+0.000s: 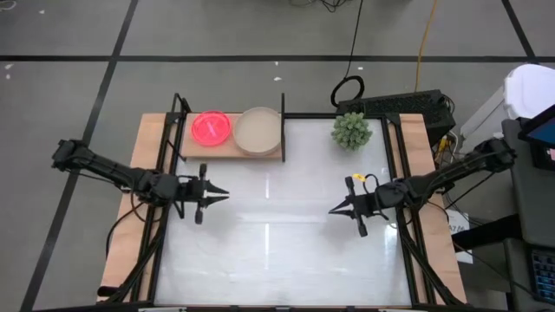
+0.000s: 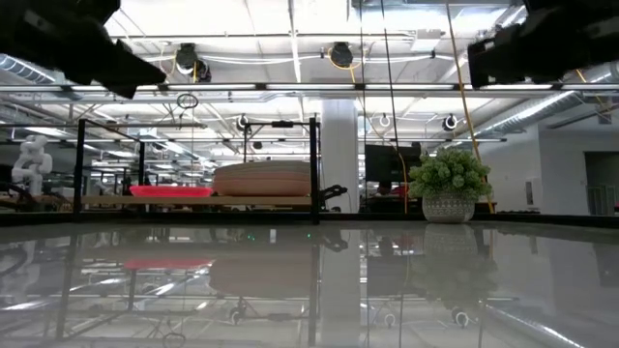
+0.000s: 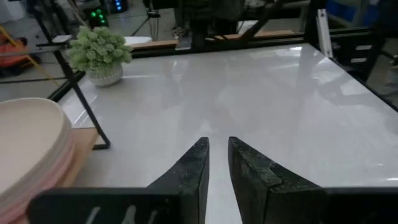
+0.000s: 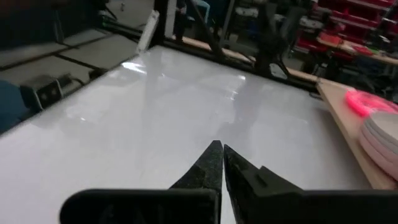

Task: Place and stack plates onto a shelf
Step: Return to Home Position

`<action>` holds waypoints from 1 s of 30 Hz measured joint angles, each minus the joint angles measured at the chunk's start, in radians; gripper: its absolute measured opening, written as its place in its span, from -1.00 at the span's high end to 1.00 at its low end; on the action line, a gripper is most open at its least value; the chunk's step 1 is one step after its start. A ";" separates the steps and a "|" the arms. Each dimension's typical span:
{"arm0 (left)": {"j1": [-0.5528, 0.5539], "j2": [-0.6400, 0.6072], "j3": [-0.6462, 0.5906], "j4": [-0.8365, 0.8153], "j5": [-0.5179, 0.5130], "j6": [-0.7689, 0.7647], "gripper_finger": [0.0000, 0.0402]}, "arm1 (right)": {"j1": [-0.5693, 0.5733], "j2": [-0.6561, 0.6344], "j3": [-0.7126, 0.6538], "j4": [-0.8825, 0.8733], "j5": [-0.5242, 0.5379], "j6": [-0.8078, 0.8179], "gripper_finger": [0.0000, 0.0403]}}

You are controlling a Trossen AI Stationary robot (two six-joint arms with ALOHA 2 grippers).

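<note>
Left tool [image 1: 227, 196], slightly apart, and right tool [image 1: 330, 210], together, are hovering; swinging wide, you risk toppling the beige plate stack [image 1: 257, 131].

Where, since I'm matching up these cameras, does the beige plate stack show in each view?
High view: beige plate stack on the shelf, upper middle, right of the pink plate.
Low view: left of centre, on the shelf.
Left wrist view: partly in frame, plant beyond it.
Right wrist view: partly in frame, nearer than the pink plate.
Shared landmark: the wooden shelf under it.
</note>
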 joint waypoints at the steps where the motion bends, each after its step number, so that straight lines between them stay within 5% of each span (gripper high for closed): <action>1: 0.000 -0.013 -0.015 0.008 0.006 0.000 0.70 | -0.006 -0.016 -0.022 0.001 0.001 -0.001 1.00; 7: 0.000 -0.094 -0.074 0.019 0.008 0.011 0.96 | -0.035 -0.084 -0.154 0.109 0.000 -0.027 1.00; 15: 0.003 -0.168 -0.122 0.011 0.010 0.045 0.98 | -0.054 -0.129 -0.273 0.245 0.000 -0.026 1.00; 30: 0.031 -0.456 -0.154 -0.167 0.038 0.071 0.98 | -0.086 -0.182 -0.285 0.177 -0.056 0.015 1.00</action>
